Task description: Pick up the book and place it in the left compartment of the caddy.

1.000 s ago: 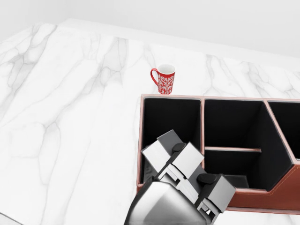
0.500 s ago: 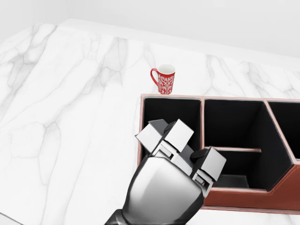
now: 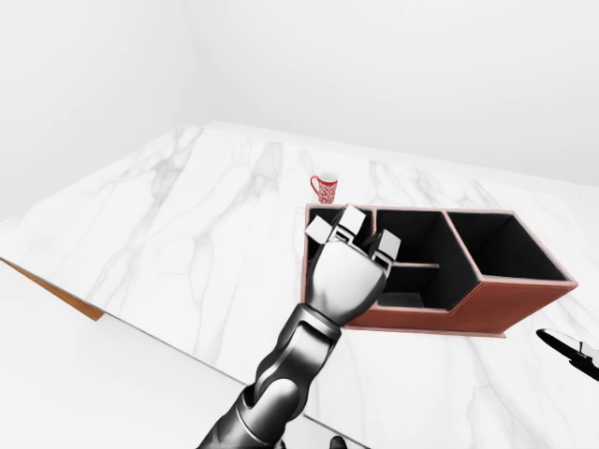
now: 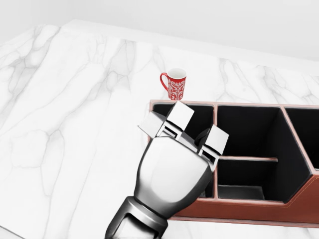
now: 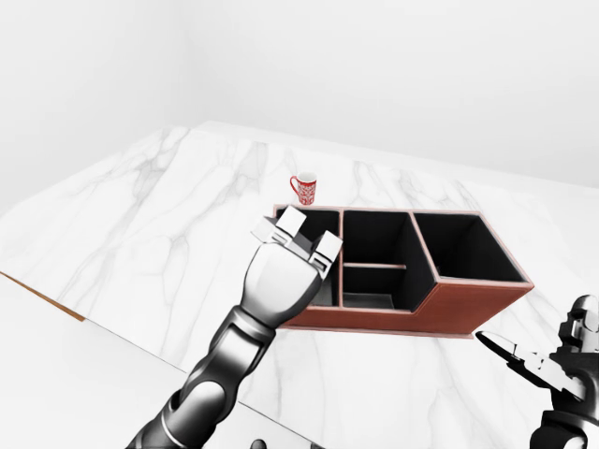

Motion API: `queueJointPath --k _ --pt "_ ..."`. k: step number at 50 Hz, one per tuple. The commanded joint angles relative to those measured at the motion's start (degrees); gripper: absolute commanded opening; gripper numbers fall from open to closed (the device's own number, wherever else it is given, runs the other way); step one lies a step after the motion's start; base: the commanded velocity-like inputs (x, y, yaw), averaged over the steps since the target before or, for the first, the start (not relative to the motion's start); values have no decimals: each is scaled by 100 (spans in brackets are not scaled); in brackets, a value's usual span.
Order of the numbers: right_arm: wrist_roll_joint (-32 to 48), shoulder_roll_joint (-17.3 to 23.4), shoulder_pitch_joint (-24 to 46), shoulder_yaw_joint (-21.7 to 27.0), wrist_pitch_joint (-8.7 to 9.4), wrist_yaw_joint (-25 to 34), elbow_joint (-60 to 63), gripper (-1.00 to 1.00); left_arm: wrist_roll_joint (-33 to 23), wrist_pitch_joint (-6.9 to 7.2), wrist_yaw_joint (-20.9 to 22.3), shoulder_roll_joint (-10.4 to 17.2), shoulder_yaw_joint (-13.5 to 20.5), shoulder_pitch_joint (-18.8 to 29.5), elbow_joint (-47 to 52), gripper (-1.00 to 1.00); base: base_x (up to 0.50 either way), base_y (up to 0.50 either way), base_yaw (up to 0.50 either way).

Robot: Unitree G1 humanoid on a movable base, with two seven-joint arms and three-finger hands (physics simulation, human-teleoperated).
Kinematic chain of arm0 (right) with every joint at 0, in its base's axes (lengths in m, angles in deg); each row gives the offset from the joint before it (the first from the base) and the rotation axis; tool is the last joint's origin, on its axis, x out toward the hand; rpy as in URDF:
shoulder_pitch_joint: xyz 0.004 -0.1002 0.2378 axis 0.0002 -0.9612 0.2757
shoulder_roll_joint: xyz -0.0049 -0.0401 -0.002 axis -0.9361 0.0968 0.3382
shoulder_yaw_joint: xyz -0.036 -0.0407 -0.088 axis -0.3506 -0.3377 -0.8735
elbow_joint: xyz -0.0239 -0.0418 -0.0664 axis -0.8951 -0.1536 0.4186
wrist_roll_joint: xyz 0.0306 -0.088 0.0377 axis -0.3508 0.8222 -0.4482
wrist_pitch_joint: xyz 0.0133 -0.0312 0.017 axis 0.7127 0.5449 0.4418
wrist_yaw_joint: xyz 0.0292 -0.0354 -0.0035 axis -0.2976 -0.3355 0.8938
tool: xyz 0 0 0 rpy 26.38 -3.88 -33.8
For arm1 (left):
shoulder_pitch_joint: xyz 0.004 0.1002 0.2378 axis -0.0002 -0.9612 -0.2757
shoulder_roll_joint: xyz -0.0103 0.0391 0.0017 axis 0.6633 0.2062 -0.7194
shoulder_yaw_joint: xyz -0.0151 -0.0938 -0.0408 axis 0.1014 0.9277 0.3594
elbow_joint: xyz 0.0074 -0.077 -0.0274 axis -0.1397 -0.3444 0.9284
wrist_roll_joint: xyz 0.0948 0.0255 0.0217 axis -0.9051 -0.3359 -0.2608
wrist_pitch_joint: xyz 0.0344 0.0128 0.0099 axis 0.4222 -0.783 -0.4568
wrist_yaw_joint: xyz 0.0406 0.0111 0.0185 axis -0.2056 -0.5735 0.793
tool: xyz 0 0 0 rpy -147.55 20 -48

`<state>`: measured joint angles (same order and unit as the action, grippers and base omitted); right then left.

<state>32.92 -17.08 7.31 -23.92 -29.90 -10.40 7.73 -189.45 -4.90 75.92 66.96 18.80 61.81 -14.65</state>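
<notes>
The left hand point(image 4: 192, 130) is raised over the near-left corner of the caddy point(image 4: 259, 211), seen from its back, with its three blocky fingers point(image 4: 180, 116) spread and pointing up and away; nothing is between them, so it stands open and empty. Its silver palm covers much of the caddy's left compartment in the head view. The forearm point(image 3: 285, 374) rises from the bottom of the left-eye view, tilted slightly to the right.

The book does not show in any view; whether it lies in the left compartment behind the hand cannot be told.

The caddy is a reddish-brown box with black-lined compartments, resting on a white marble table point(image 4: 65, 114). A red patterned mug point(image 4: 174, 83) stands upright just beyond the caddy's far-left corner.

The right hand point(image 5: 552, 369) shows at the lower right of the right-eye view, dark, low beside the table; its fingers look parted and hold nothing.
</notes>
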Motion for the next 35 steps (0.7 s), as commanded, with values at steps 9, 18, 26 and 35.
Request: queueJointPath --k 9,18,26,35 --pt "-6 15 3 -9 0 -4 -31 100 -123 0 -392 -796 879 234 -721 -100 0 0 0" --pt "-8 5 -4 3 0 7 -12 100 -123 0 -461 -904 941 197 -752 -100 0 0 0" --pt "-8 23 15 -1 0 -3 -50 100 -123 0 -473 -958 894 198 -797 -100 0 0 0" --pt "-12 27 16 -3 0 0 -74 100 -123 0 -446 -934 719 137 -698 -100 0 0 0"
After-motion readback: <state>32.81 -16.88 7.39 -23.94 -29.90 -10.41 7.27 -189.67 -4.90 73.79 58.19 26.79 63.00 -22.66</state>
